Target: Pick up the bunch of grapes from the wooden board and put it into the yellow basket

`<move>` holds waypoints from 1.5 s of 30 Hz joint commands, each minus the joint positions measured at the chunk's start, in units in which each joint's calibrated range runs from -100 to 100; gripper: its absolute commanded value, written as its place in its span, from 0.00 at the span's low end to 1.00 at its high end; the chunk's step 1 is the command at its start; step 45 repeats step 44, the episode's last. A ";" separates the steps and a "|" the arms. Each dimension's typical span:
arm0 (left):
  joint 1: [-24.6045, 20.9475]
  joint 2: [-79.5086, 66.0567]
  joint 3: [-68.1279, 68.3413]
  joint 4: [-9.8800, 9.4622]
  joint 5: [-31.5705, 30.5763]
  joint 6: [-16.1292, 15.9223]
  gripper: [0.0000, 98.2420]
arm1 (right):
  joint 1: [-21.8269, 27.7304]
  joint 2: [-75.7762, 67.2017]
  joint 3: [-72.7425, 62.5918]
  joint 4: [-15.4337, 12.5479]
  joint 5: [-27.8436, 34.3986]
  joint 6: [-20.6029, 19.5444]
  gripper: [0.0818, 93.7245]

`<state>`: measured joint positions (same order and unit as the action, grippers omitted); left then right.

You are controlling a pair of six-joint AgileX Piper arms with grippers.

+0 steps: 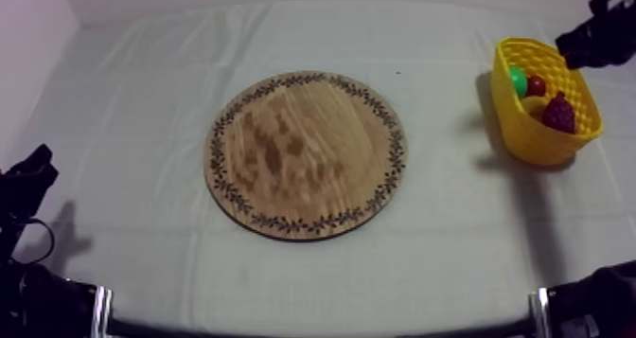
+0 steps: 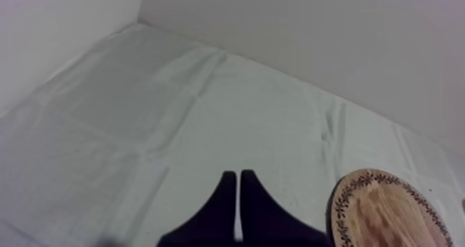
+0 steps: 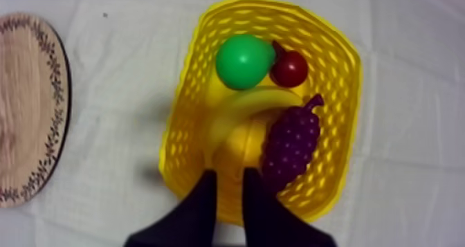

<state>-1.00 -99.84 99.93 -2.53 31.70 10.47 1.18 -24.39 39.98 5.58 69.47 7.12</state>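
You had the bunch of grapes (image 3: 290, 146) lying inside the yellow basket (image 3: 349, 84), the right fingers (image 3: 206, 201) apart and empty just above it, the left fingers (image 2: 221, 201) together well away; it looked light, stiff and knobbly, best pinched across its middle.

The wooden board (image 1: 305, 154) lies flat on the table (image 1: 132, 115), about midway across it. Well to the right of the board and a little behind it stands the basket (image 1: 526, 133). In the basket, the pear (image 1: 517, 80) lies nearest the board. The small red fruit (image 1: 537, 85) lies just beyond the pear, the banana (image 1: 533, 103) lies before both, and the bunch of grapes (image 1: 558, 113) lies farthest from the board.
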 commanded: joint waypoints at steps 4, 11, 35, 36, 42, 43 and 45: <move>0.02 0.02 -0.04 0.01 -0.01 0.01 0.00 | 0.01 -12.19 12.31 0.03 -9.92 -1.33 0.02; 0.02 0.02 -0.04 0.01 -0.01 0.01 0.00 | -0.40 -25.49 24.65 -4.37 -19.70 -2.39 0.01; 0.02 0.02 -0.04 0.01 -0.01 0.05 0.00 | -8.50 -61.85 57.39 -7.87 -29.94 -0.75 0.00; 0.02 0.02 -0.04 0.01 -0.01 0.06 0.00 | -8.67 -62.59 57.61 -7.58 -30.14 0.56 0.00; 0.02 0.02 -0.04 0.01 -0.01 0.08 0.00 | -8.03 -66.57 58.97 -7.00 -30.63 5.21 0.00; 0.02 0.02 -0.04 0.01 -0.01 0.07 0.00 | -7.83 -67.22 59.12 -6.98 -30.76 5.33 0.00; 0.02 0.02 -0.04 0.01 -0.01 0.08 0.00 | -7.70 -67.80 59.22 -6.98 -30.88 5.39 0.00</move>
